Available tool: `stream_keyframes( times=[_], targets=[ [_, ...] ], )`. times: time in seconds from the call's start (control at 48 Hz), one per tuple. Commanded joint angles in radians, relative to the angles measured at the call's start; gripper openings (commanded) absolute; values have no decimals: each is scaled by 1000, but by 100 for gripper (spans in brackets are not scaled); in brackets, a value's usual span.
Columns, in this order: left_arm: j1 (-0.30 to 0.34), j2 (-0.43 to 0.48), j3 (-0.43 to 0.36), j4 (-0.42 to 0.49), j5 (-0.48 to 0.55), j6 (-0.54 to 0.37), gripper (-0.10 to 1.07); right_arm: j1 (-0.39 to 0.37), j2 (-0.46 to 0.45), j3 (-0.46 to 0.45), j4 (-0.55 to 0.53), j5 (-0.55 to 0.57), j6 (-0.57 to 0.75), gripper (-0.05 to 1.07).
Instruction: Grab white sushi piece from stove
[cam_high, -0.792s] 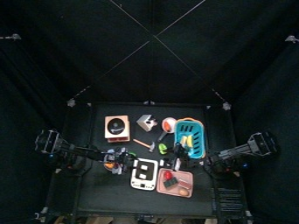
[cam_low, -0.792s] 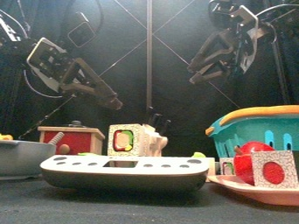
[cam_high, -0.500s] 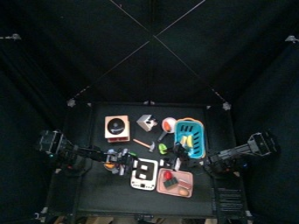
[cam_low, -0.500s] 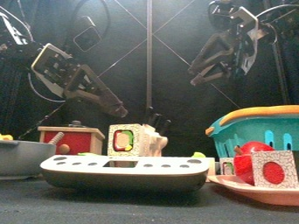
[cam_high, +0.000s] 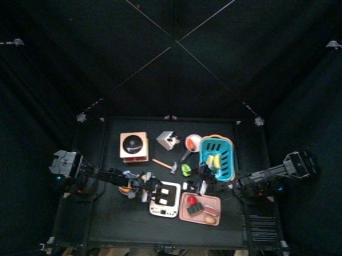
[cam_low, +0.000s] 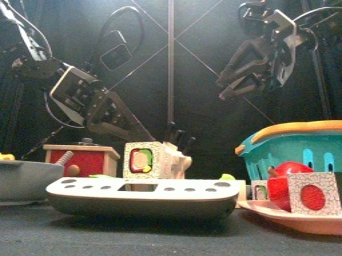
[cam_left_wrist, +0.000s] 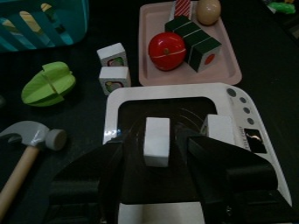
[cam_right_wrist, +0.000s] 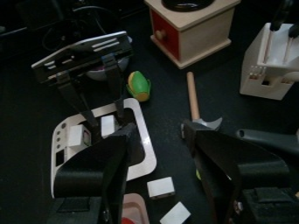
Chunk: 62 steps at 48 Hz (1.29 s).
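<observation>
The left gripper (cam_left_wrist: 158, 179) hangs low over the near end of the stove (cam_left_wrist: 176, 105), its jaws spread wide — one on each side of the white sushi piece (cam_left_wrist: 156, 140), which stands upright on the stove's dark cooking surface and is not yet pinched. In the front view the left arm (cam_low: 87, 95) slants down from the picture's left side toward the stove (cam_low: 140, 195), and the sushi piece (cam_low: 144, 160) shows its white face with a green-and-red centre. The right gripper (cam_right_wrist: 163, 166) hangs high on the other side, jaws parted and holding nothing; the right arm (cam_low: 261, 55) hangs well above the basket.

The pink tray (cam_left_wrist: 228, 61) lies just beyond the stove and holds a red tomato (cam_left_wrist: 167, 51), a dark sushi block with a red centre (cam_left_wrist: 201, 44), and a tan egg-like piece (cam_left_wrist: 208, 10) (its exact kind is hard to tell). The teal basket (cam_low: 287, 150) stands at the front view's right; what is in it cannot be made out. A green lime-like toy (cam_left_wrist: 51, 83) and a toy hammer (cam_left_wrist: 30, 144) lie on the table (cam_left_wrist: 274, 105) beside the stove.

Compared with the earlier frames, the left arm has moved further in toward the stove and its gripper sits lower — the stove, sushi piece and tray have not shifted.
</observation>
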Motion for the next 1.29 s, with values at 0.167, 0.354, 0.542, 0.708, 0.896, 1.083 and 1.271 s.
stream_keyframes(
  times=[0.167, 0.354, 0.542, 0.708, 0.896, 1.083, 1.271],
  targets=[
    [3, 6, -25, 0, 9, 0, 83, 0, -11, -6, -2, 5, 0, 84],
    [3, 8, -23, 0, 11, 2, 82, -2, -8, -6, 6, 5, 0, 84],
    [5, 17, -28, 2, 26, 3, 79, -2, -8, -3, 8, 5, 0, 84],
    [5, 18, -32, 2, 44, 3, 72, -3, -8, 0, 8, 5, 0, 84],
    [5, 18, -35, 3, 46, 3, 62, -5, -8, 0, 8, 5, 2, 84],
    [6, 5, -35, 3, 46, 3, 57, -5, -8, 2, 17, 5, 0, 84],
    [6, -23, -26, 3, 46, 3, 57, -6, -6, 3, 20, 5, 0, 84]
  ],
)
